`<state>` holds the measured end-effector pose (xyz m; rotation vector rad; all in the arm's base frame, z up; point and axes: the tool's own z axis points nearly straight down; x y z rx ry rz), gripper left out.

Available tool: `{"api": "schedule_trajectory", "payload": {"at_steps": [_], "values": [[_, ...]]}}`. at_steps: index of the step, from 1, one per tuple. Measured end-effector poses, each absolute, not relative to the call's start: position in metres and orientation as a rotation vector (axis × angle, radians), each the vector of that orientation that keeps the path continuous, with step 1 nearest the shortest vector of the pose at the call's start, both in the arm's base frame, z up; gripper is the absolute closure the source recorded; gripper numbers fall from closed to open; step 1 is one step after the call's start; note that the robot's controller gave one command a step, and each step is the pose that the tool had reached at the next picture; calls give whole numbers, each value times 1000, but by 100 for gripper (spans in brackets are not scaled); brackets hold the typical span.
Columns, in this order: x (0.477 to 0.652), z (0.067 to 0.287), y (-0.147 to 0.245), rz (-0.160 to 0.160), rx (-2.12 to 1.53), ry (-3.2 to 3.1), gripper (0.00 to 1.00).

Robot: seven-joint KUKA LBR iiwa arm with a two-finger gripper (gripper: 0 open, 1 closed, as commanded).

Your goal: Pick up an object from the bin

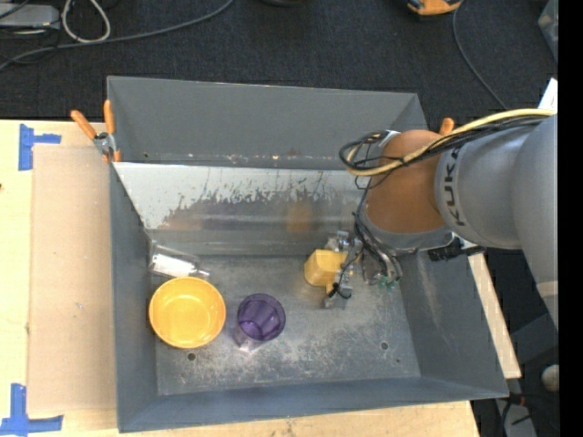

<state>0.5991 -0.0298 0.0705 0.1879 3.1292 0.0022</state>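
Our gripper sits low in the grey metal bin, just beside a small rounded yellow lump. Nothing is lifted yet; whether its grip is open or closed, we cannot tell.

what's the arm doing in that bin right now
The robot arm reaches into the grey bin from the right, with its claw low on the floor beside a small yellow lump near the middle. Whether it holds the lump cannot be told. A yellow bowl, a purple cup and a small clear piece lie apart to the left.
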Motion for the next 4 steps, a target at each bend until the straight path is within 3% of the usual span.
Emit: {"api": "schedule_trajectory", "payload": {"at_steps": [1, 3, 4], "values": [[599, 71, -30, 2, 187, 3129, 100], [599, 136, -31, 2, 186, 3128, 100], [598, 146, -30, 3, 184, 3131, 100]]}}
